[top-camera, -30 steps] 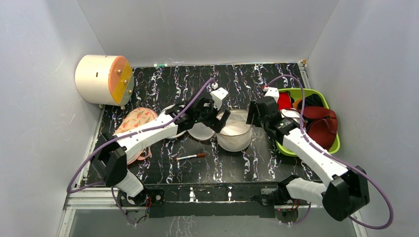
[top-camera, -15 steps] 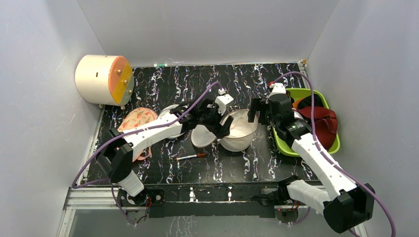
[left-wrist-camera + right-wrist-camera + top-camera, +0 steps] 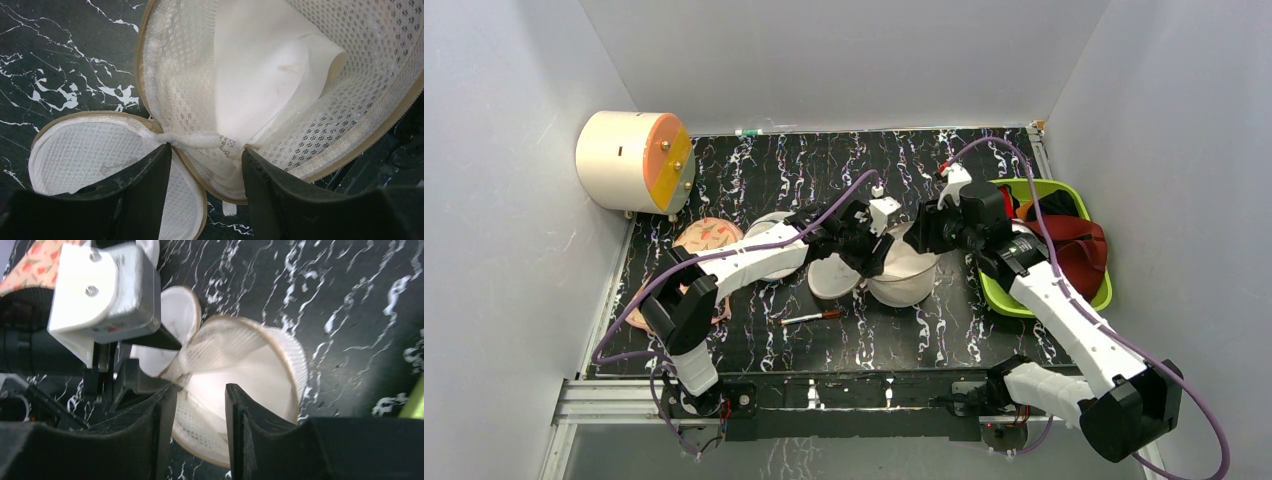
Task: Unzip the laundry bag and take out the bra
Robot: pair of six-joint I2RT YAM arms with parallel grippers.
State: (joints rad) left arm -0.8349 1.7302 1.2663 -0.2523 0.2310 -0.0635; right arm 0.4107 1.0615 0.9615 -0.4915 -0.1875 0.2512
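Left wrist view, nearest first: left gripper jaws stand apart, straddling the care label at the hinge of the laundry bag, not clamped on it. The bag is unzipped. Its lid flap lies on the table, and the deeper half tilts open. Beyond the jaws, the bra sits inside that half with one padded cup showing. Judged light, soft and springy; the limp mesh may drag along. Best hold: the cup's free edge. Right wrist view: right gripper jaws are apart over the bag's rim; contact cannot be told.
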